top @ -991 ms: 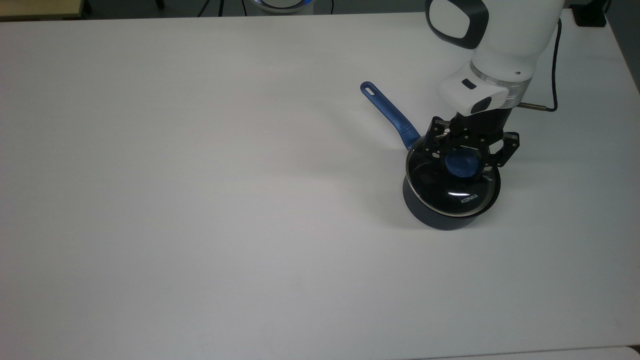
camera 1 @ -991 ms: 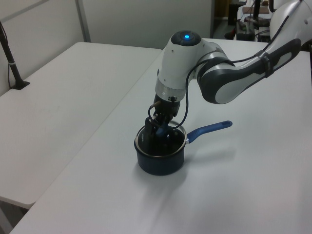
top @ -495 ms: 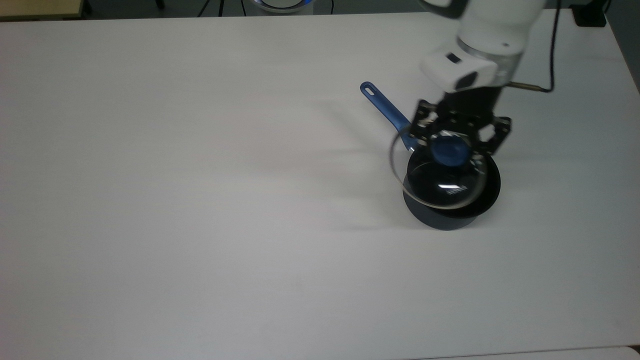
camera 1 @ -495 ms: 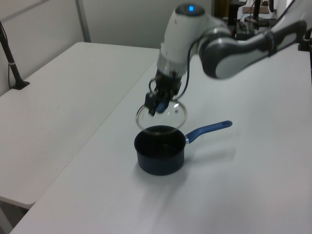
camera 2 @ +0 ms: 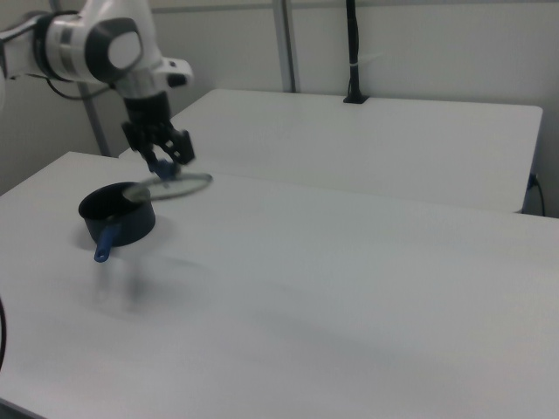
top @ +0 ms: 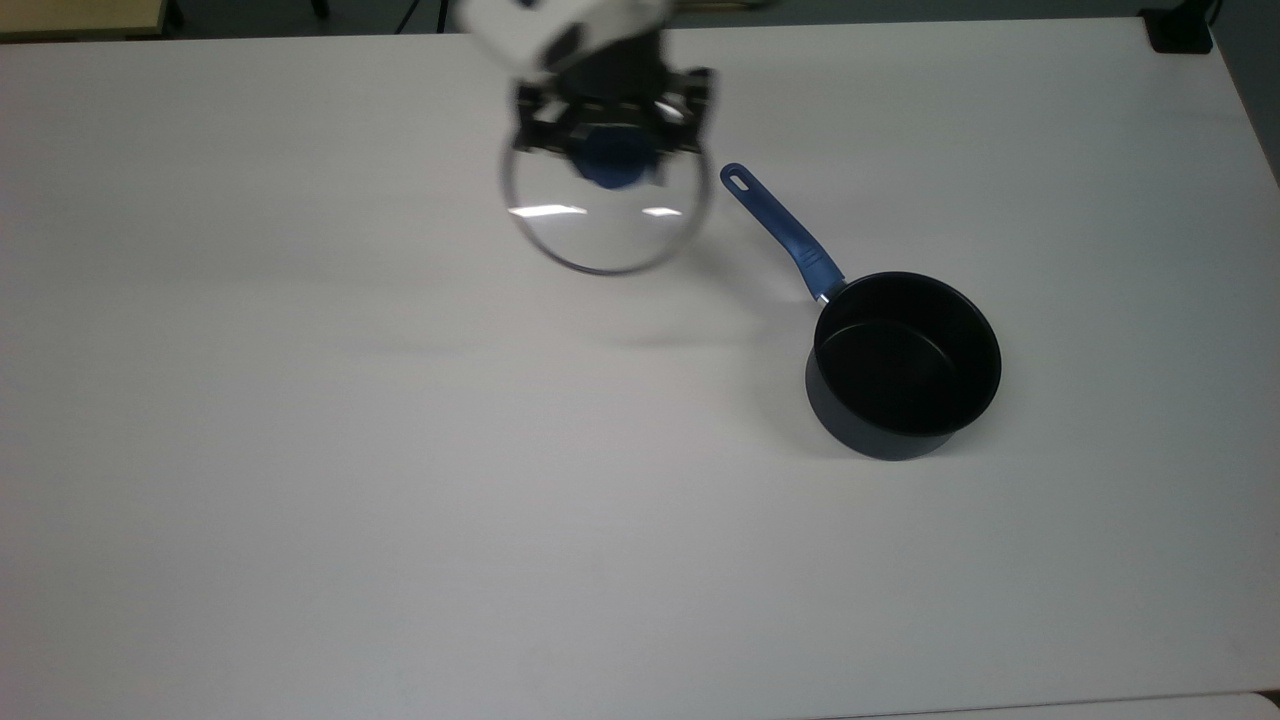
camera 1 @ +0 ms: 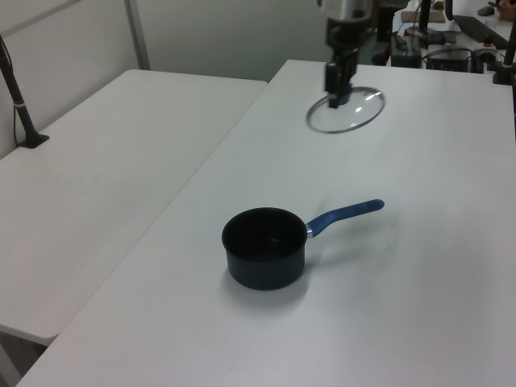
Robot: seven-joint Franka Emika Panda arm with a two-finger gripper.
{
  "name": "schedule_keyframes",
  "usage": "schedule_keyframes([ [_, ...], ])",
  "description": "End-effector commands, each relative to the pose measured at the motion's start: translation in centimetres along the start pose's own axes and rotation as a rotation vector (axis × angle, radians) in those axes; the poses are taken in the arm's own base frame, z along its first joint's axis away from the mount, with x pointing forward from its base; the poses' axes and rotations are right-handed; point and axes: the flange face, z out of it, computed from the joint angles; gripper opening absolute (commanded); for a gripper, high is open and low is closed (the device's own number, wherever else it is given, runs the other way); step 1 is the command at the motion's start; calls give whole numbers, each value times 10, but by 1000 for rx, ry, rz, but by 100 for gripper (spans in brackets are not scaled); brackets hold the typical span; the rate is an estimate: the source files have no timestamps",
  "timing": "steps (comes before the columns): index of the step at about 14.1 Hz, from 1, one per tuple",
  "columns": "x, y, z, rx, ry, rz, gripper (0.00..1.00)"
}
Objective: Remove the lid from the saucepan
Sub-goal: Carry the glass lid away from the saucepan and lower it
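A plain white bench (top: 300,450) in a lab room, a second one beside it in the left view, carries a lone pan (top: 903,363) with its black inside open to the air, blue handle (top: 783,233) pointing toward the top view's upper left. The lid (top: 607,215) hangs in the air well apart from the pan, to the top view's upper left of it and near the bench's far edge, roughly level and clear of the surface, as its shadow below suggests. The pincer (top: 612,140) is clamped on the lid's blue knob (top: 614,157), fingers closed in against either side of it. Glass with a thin steel rim, the lid is likely stiff, fairly light, slick and breakable, so the knob looks the one sound place to grip, and a gentle set-down would suit it. The lid is off; it only remains to lay it on the bench
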Motion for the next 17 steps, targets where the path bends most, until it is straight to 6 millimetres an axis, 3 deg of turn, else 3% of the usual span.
schedule_keyframes([
  [1,-36,76,58,9,-41,-72,58],
  [3,-53,114,112,0,-10,-106,58],
  [4,-57,127,123,-4,4,-103,58],
  [8,-58,140,174,-13,60,-97,59],
  [11,-57,142,181,-9,50,-88,60],
  [12,-58,143,182,-7,41,-80,64],
  [13,-59,145,183,-5,31,-68,88],
  [14,-61,147,184,1,0,-63,100],
  [17,-60,147,174,1,-2,-63,100],
])
